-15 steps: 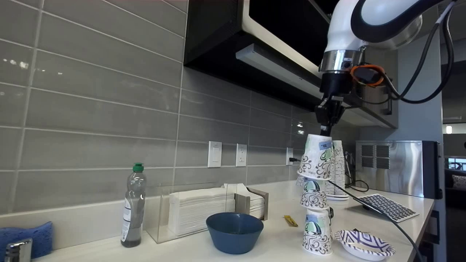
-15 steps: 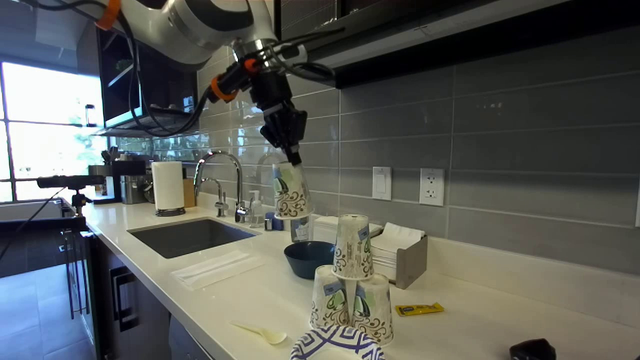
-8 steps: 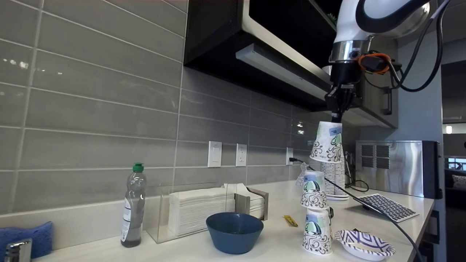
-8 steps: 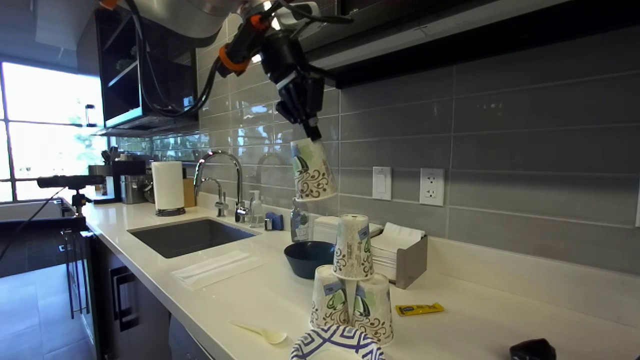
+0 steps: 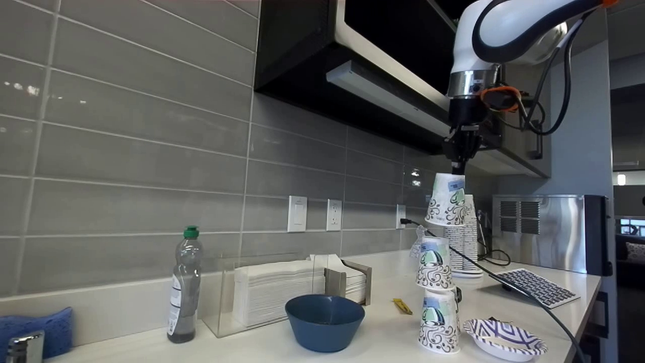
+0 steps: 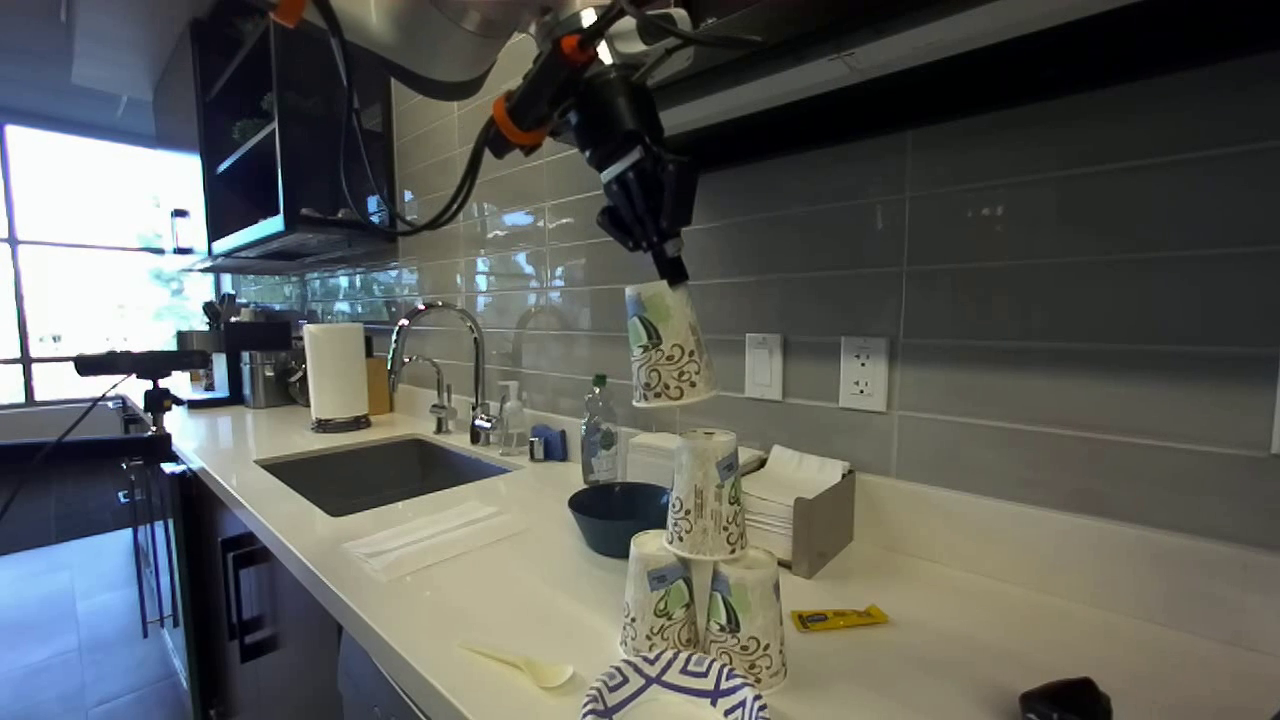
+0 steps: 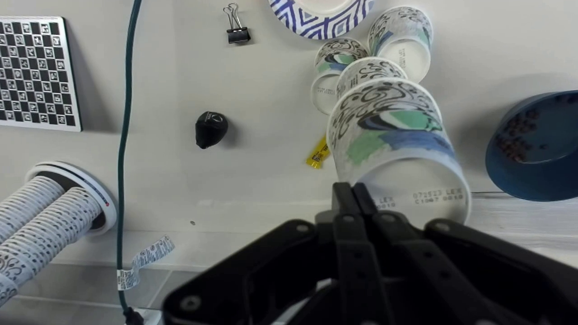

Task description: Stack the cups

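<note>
Upside-down cup (image 6: 668, 345) is pinched at base edge by pincer (image 7: 352, 187), almost closed; held clear above top cup (image 6: 706, 495), which is carried by two lower cups (image 6: 655, 600) on bench (image 6: 560, 600).

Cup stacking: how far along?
Done: two inverted paper cups stand side by side, a third cup bridging them. In hand: a fourth cup, also inverted, in the gripper, jaws shut on its base edge, hanging above the third without touching it. Left, I'd guess: lower it onto the third, then open the jaws.
</note>
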